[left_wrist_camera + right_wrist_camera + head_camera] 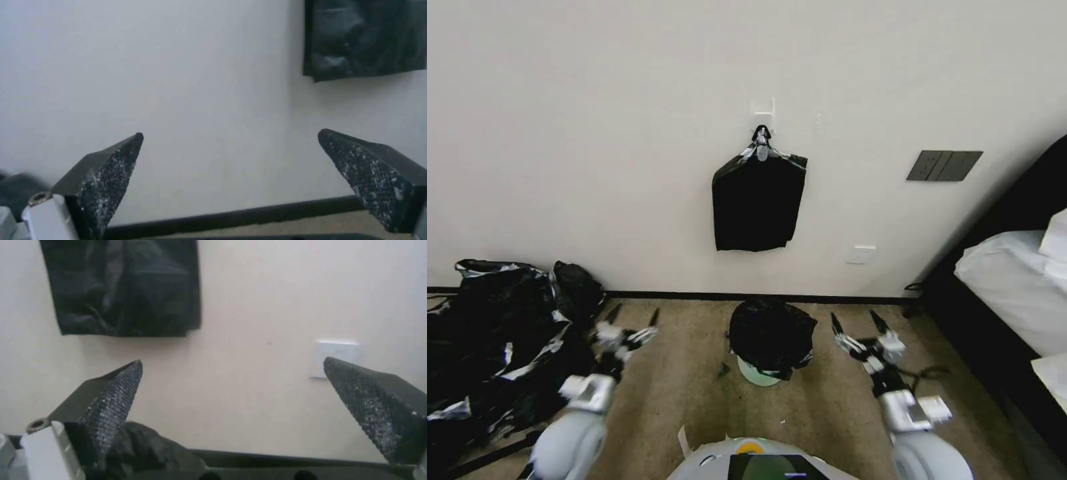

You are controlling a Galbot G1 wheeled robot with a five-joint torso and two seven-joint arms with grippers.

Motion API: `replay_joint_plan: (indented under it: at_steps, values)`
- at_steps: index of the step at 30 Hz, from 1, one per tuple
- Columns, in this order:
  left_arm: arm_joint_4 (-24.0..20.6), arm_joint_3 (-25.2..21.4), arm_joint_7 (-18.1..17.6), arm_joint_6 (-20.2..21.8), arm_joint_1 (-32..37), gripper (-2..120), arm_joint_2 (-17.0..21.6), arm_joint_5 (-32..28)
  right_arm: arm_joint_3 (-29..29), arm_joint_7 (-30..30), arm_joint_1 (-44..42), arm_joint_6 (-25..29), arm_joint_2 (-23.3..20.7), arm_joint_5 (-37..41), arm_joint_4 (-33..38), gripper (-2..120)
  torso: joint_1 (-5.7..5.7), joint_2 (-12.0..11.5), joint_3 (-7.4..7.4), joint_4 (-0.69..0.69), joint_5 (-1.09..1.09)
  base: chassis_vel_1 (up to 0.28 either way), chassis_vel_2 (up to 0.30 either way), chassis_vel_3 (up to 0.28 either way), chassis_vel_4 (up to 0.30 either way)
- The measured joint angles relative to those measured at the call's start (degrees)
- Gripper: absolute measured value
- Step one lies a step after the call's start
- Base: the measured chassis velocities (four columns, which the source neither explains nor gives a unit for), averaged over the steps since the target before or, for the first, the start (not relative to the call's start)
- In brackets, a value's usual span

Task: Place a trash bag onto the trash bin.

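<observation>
The black trash bag point(772, 335) sits draped over the top of the cream trash bin point(757, 375), whose pale lower wall shows beneath it on the carpet near the wall. My left gripper point(635, 315) hovers open to the bin's left, apart from the bag. To the bin's right, my right gripper point(855, 320) is open too, with nothing held. In the left wrist view the left gripper point(230, 133) faces the bare wall. The right gripper point(232, 361) in the right wrist view has a fold of the trash bag point(146, 453) near one finger.
A flat black bundle point(758, 200) hangs from a clip on the wall above the bin. A large black plastic heap point(494, 340) lies at the left. A bed point(1014, 287) stands at the right, and there is a wall plate point(944, 165) and an outlet point(864, 255).
</observation>
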Motion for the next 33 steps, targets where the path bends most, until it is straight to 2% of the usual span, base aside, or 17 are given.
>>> replay_joint_plan:
  at_steps: [2, 8, 11, 12, 15, 33]
  values:
    - [-2.5, -2.3, 0.4, -2.2, 6.4, 100, -2.0, -0.2, 0.5, -0.1, -3.8, 2.9, 2.5, -0.6, 0.9, 100, 0.00, 0.0, 0.00, 0.00, -0.01, 0.000, 0.000, 0.000, 0.000]
    - [-6.7, -0.9, -1.0, -4.4, 13.3, 100, -6.1, 1.1, 0.3, 0.3, -6.8, 6.7, 5.6, -2.3, 0.5, 100, 0.00, 0.0, -0.01, 0.00, 0.03, 0.000, 0.000, 0.000, 0.000]
    - [-7.5, 0.9, -1.5, -3.9, 13.0, 100, -7.6, 3.0, -0.2, 0.4, -6.7, 6.9, 6.2, -2.3, 0.5, 100, 0.00, 0.0, 0.00, -0.02, 0.02, 0.000, 0.000, 0.000, 0.000]
    - [-8.2, 3.1, -2.3, -3.2, 12.3, 100, -9.0, 5.2, -0.8, 0.5, -6.2, 6.9, 6.6, -2.6, 0.5, 100, 0.00, 0.0, 0.00, -0.01, 0.00, 0.000, 0.000, 0.000, 0.000]
    - [-10.3, 6.7, -3.7, -1.2, 12.4, 100, -9.9, 7.0, -1.6, 0.6, -5.9, 6.5, 7.1, -2.7, 1.1, 100, 0.00, 0.0, 0.00, -0.01, 0.02, 0.000, 0.000, 0.000, 0.000]
    - [-10.5, 7.4, -4.3, -0.5, 12.2, 100, -9.8, 7.2, -1.8, 0.8, -5.7, 6.0, 7.0, -2.7, 1.3, 100, 0.01, 0.0, 0.00, -0.01, 0.02, 0.000, 0.000, 0.000, 0.000]
